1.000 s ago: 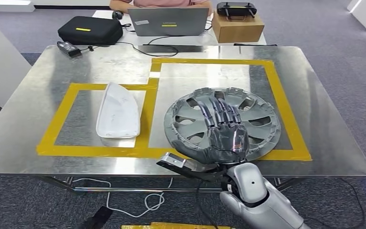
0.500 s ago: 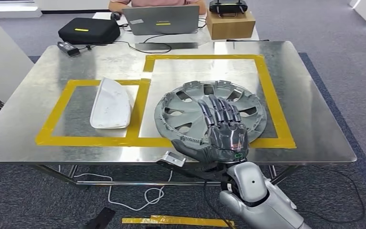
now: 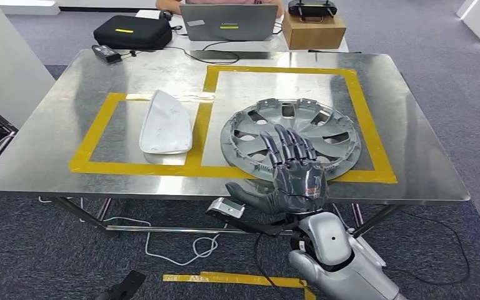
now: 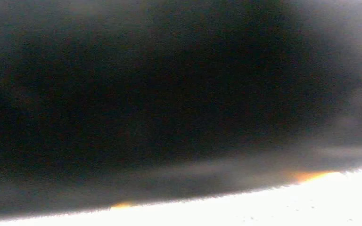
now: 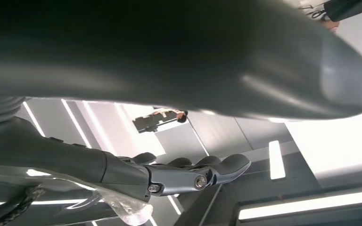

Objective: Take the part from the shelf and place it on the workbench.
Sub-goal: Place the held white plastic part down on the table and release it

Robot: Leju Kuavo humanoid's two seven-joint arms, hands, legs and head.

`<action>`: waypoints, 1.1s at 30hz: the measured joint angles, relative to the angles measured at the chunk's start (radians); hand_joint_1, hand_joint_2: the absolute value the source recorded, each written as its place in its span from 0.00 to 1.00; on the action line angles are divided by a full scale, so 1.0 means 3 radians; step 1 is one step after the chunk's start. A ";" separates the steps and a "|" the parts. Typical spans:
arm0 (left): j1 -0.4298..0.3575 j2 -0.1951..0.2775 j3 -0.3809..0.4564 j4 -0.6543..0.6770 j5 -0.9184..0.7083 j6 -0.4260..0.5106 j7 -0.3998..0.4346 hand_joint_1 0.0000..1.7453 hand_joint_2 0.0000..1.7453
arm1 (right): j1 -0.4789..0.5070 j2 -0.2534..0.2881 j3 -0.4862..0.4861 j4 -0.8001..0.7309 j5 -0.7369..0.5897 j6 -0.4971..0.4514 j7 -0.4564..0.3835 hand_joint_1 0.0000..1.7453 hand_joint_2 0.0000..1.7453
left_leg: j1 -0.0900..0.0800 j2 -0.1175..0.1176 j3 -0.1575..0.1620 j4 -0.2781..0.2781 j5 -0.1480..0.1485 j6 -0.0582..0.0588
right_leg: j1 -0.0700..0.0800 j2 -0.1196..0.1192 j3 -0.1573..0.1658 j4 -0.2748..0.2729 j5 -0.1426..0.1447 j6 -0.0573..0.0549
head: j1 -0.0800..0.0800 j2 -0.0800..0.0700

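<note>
One hubcap (image 3: 290, 137) lay flat inside the yellow tape (image 3: 369, 125); I saw my right hand (image 3: 295, 172) spread and empty at its near rim.

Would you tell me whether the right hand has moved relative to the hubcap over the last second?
Yes. The right hand has drawn back from the middle of the hubcap toward the near edge of the table.
</note>
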 joint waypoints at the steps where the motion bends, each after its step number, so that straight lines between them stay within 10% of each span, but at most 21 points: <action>1: 0.0000 0.0000 0.0000 0.0000 0.0000 0.0000 0.0000 0.00 0.00 | 0.0000 0.0000 0.0000 0.0000 0.0000 0.0000 0.0000 0.00 0.00 | 0.0000 0.0000 0.0000 0.0000 0.0000 0.0000 | 0.0000 0.0000 0.0000 0.0000 0.0000 0.0000 | 0.0000 0.0000; 8: 0.0003 -0.0001 0.0000 0.0000 0.0000 0.0000 0.0000 0.00 0.00 | 0.0007 -0.0002 0.0000 0.0001 -0.0013 0.0011 0.0000 0.00 0.00 | -0.0006 0.0000 -0.0049 0.0002 0.0035 0.0000 | 0.0000 0.0000 -0.0016 0.0158 -0.0032 0.0002 | -0.0001 -0.0001; 10: 0.0007 -0.0004 0.0000 0.0001 -0.0005 0.0006 0.0008 0.00 0.00 | 0.0029 -0.0008 -0.0016 -0.0009 -0.0035 0.0034 0.0020 0.00 0.00 | -0.0016 0.0001 -0.0174 0.0025 0.0137 -0.0031 | 0.0009 0.0001 0.0339 -0.0211 0.0105 -0.0027 | -0.0002 0.0000; 12: 0.0019 -0.0001 -0.0002 0.0009 -0.0047 0.0017 0.0050 0.00 0.00 | 0.0214 -0.0044 -0.0133 -0.0089 -0.0014 0.0055 0.0143 0.00 0.00 | -0.0001 0.0001 -0.0369 0.0350 -0.0059 -0.0133 | 0.0019 -0.0018 0.0669 -0.0792 0.0324 -0.0129 | -0.0015 0.0000; 14: 0.0038 0.0006 -0.0006 0.0016 -0.0093 0.0027 0.0088 0.00 0.00 | 0.0515 -0.0100 -0.0310 -0.0199 0.0038 0.0054 0.0255 0.00 0.00 | 0.0034 0.0001 -0.0501 0.0870 -0.0397 -0.0223 | 0.0023 -0.0048 0.0587 -0.0877 0.0427 -0.0197 | -0.0025 0.0000; 17: 0.0048 0.0006 -0.0010 0.0018 -0.0116 0.0050 0.0098 0.00 0.00 | 0.0795 -0.0142 -0.0484 -0.0300 0.0071 0.0056 0.0340 0.00 0.00 | 0.0068 0.0001 -0.0295 0.0852 -0.0290 -0.0249 | 0.0023 -0.0056 0.0444 -0.0843 0.0510 -0.0171 | -0.0027 0.0000; 20: 0.0050 -0.0001 -0.0020 0.0019 -0.0133 0.0103 0.0103 0.00 0.00 | 0.1113 -0.0175 -0.0680 -0.0440 0.0061 0.0072 0.0541 0.00 0.00 | 0.0078 -0.0012 0.0180 0.0199 -0.0221 -0.0224 | 0.0030 -0.0064 0.0366 -0.0796 0.0558 -0.0113 | -0.0023 0.0000; 22: 0.0073 -0.0013 -0.0027 0.0023 -0.0136 0.0163 0.0100 0.00 0.00 | 0.1421 -0.0196 -0.0858 -0.0533 -0.0035 0.0099 0.0669 0.00 0.00 | 0.0055 -0.0024 0.0266 0.0032 -0.0250 -0.0175 | 0.0029 -0.0078 0.0346 -0.0789 0.0597 -0.0065 | -0.0017 0.0000; 25: 0.0134 -0.0038 -0.0026 0.0042 -0.0130 0.0267 0.0085 0.00 0.00 | 0.1973 -0.0140 -0.1265 -0.0597 -0.0285 0.0172 0.0606 0.00 0.00 | 0.0038 -0.0015 0.0191 0.0009 -0.0176 -0.0072 | -0.0002 -0.0059 0.0281 -0.0719 0.0495 -0.0001 | -0.0013 0.0000; 29: 0.0164 -0.0075 -0.0019 0.0052 -0.0127 0.0360 0.0027 0.00 0.00 | 0.2417 0.0265 -0.2059 -0.0562 -0.0464 0.0578 0.0076 0.00 0.00 | 0.0005 0.0005 0.0015 0.0008 -0.0037 0.0000 | -0.0003 -0.0004 0.0072 0.0023 -0.0088 0.0004 | 0.0005 0.0000; 31: 0.0169 -0.0109 -0.0018 0.0057 -0.0127 0.0384 0.0007 0.00 0.00 | 0.2511 0.0561 -0.2516 -0.0476 -0.0578 0.0821 -0.0051 0.00 0.00 | -0.0013 0.0009 -0.0077 0.0014 0.0030 0.0003 | -0.0002 -0.0001 0.0148 0.0157 -0.0039 -0.0007 | 0.0004 0.0000; 33: 0.0171 -0.0138 -0.0018 0.0061 -0.0128 0.0399 -0.0003 0.00 0.00 | 0.2581 0.0774 -0.2818 -0.0361 -0.0700 0.0965 0.0053 0.00 0.00 | -0.0022 0.0009 -0.0155 0.0025 0.0087 -0.0009 | 0.0001 -0.0002 0.0450 -0.0165 0.0144 -0.0025 | 0.0004 0.0000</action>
